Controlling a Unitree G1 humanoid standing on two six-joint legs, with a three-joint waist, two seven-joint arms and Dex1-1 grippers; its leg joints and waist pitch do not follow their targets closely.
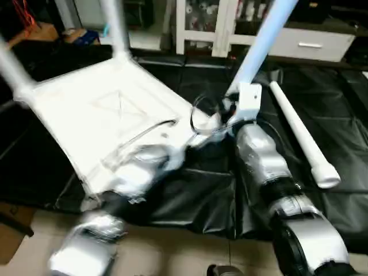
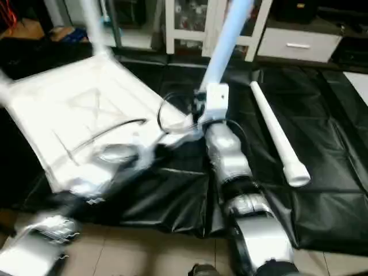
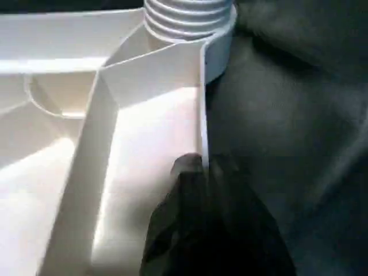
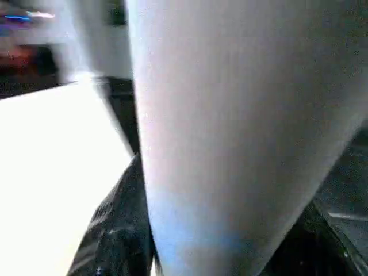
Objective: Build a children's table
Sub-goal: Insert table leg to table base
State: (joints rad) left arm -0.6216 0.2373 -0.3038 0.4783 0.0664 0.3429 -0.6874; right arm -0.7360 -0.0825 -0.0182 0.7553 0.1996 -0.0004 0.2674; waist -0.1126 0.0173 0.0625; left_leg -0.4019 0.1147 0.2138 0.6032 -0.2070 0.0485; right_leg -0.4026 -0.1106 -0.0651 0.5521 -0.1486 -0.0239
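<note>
**Jaws set: one pinches the rim, one wraps a leg**

Our left gripper point(image 3: 198, 172) is pinched tight on the tabletop point(image 1: 103, 115) rim, turning the upturned top on the black mat point(image 1: 339, 103). Our right gripper point(image 4: 144, 241) clasps a leg point(image 1: 261, 40) half-wide, presumably to screw it in. A spare leg point(image 1: 302, 135) lies alongside.
</note>
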